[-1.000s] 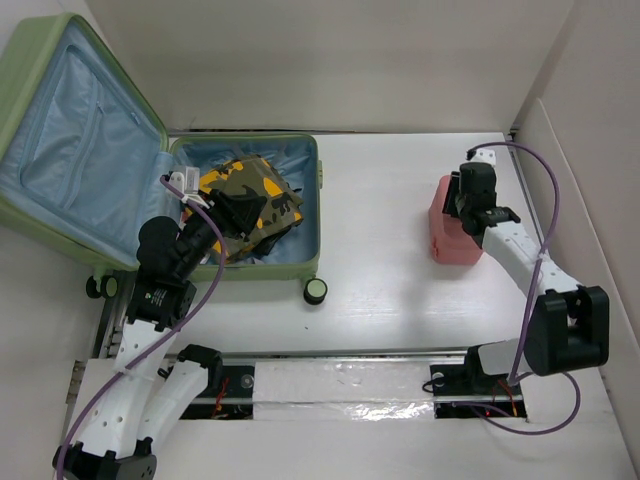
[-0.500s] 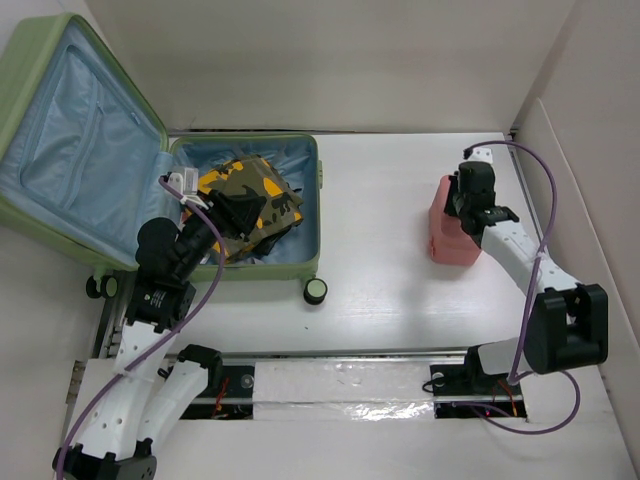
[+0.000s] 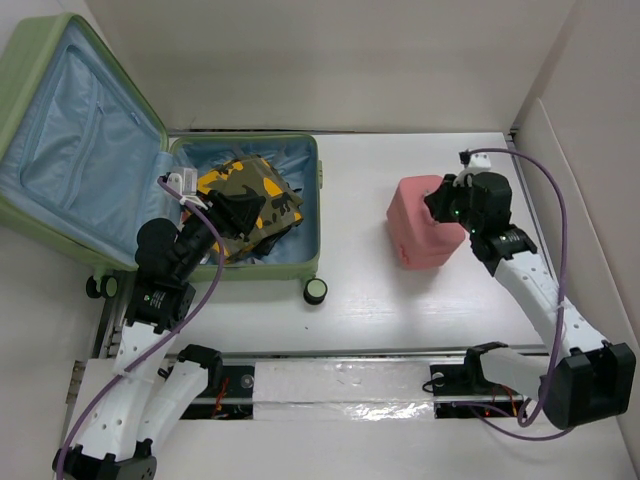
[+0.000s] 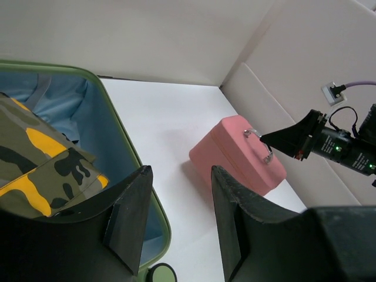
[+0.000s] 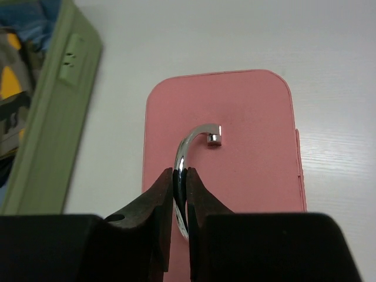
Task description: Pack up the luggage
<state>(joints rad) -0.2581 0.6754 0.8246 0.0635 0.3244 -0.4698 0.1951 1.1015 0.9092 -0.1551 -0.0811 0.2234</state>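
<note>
The pale green luggage (image 3: 318,190) lies open at the left, lid up, blue lining showing. A folded camouflage and yellow garment (image 3: 250,190) lies inside; it also shows in the left wrist view (image 4: 41,158). My right gripper (image 5: 180,171) is shut on the chrome handle (image 5: 191,144) of a small pink box (image 3: 420,220) and holds it tilted, right of the luggage. The box also shows in the left wrist view (image 4: 235,155). My left gripper (image 4: 176,176) is open and empty, above the garment in the luggage.
A black and green wheel (image 3: 316,290) of the luggage sticks out at its near right corner. White walls close in the table at the back and right (image 3: 560,170). A foil-covered strip (image 3: 340,390) runs along the near edge between the arm bases.
My right gripper has carried the pink box up and left, tilting it off its earlier spot by the right wall. The left arm has not moved.
</note>
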